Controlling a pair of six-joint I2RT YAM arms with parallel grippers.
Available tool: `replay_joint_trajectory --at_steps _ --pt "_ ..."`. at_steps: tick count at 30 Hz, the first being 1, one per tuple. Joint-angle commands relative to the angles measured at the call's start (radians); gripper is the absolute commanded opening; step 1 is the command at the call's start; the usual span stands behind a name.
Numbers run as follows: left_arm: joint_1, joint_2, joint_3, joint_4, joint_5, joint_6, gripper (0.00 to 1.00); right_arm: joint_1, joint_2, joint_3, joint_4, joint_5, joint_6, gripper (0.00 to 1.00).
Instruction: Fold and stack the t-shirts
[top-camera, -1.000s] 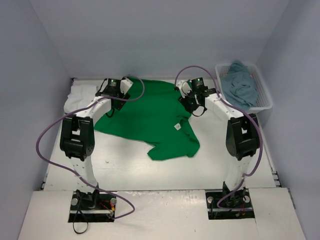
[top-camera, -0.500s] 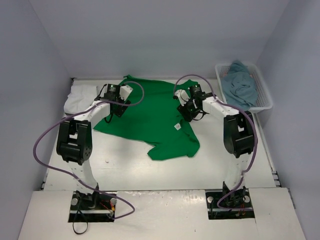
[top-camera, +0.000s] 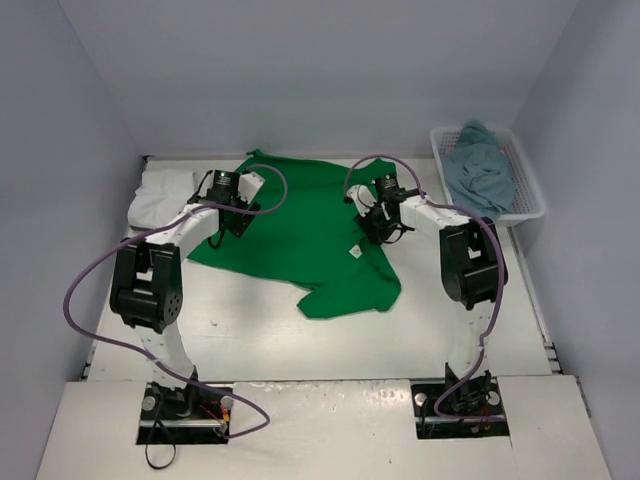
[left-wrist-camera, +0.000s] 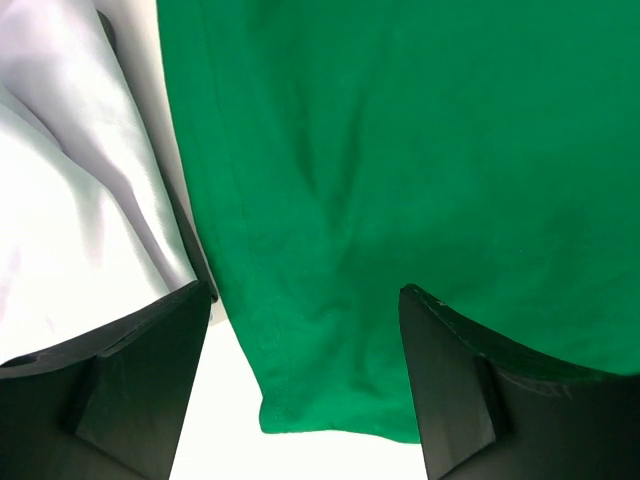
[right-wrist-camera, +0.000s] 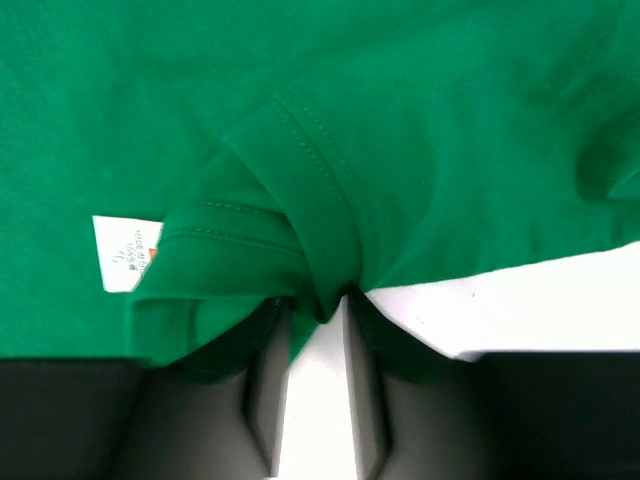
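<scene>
While the white table (top-camera: 260, 340) fills most of the overhead view, a bright green cloth t-shirt (top-camera: 300, 230) lies spread across its centre. At upper right, a white plastic lattice basket (top-camera: 528, 195) holds a dull teal-blue t-shirt (top-camera: 482, 170). A white t-shirt (top-camera: 160, 195) sits at far left. Left gripper (left-wrist-camera: 305, 330) hangs with fingers wide apart over the green hem; right gripper (right-wrist-camera: 318, 330) pinches a green fold beside a small white label (right-wrist-camera: 125, 252).

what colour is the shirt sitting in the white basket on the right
Dull teal-blue. The t-shirt bunched in the basket shows best in the top external view.
</scene>
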Motion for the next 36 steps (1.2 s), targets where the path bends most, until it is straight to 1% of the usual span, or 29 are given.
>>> replay_joint_trajectory --at_steps 1,3,4,5,7,13,19,22,27,28,33,35,36 --pt "0.003 -0.070 0.017 0.032 -0.002 0.000 0.70 0.004 -0.008 0.030 0.031 0.035 -0.009 0.22" --pt "0.003 -0.071 0.014 0.034 -0.004 0.005 0.70 0.005 -0.021 0.032 0.031 0.038 -0.010 0.17" --pt "0.003 -0.071 0.011 0.032 -0.006 0.005 0.70 0.005 -0.027 0.030 0.031 0.041 -0.010 0.18" --pt "0.003 -0.073 0.008 0.032 -0.006 0.003 0.70 0.004 -0.041 0.028 0.029 0.043 -0.010 0.28" --pt "0.003 -0.075 0.001 0.032 -0.007 0.005 0.70 0.005 -0.056 0.025 0.026 0.043 -0.012 0.36" --pt "0.003 -0.084 -0.009 0.032 -0.013 0.003 0.70 0.002 -0.097 0.022 0.019 0.061 -0.024 0.40" --pt "0.003 -0.087 -0.011 0.031 -0.022 0.008 0.70 -0.002 -0.094 0.058 0.017 0.057 -0.027 0.39" --pt "0.003 -0.081 -0.008 0.031 -0.026 0.011 0.70 -0.008 -0.079 0.081 0.017 0.054 -0.027 0.36" --pt "0.003 -0.070 -0.005 0.028 -0.022 0.003 0.70 -0.022 -0.032 0.094 0.017 0.032 -0.032 0.23" --pt "0.003 -0.070 -0.006 0.028 -0.021 0.005 0.70 -0.027 -0.022 0.091 0.019 0.031 -0.033 0.19" --pt "0.003 -0.076 -0.015 0.021 -0.021 0.008 0.70 -0.041 -0.015 0.079 0.020 0.020 -0.042 0.19" --pt "0.003 -0.079 -0.015 0.018 -0.018 0.008 0.70 -0.044 -0.015 0.074 0.019 0.015 -0.044 0.25" --pt "0.003 -0.081 -0.014 0.018 -0.016 0.006 0.70 -0.044 -0.016 0.073 0.017 0.012 -0.044 0.29"
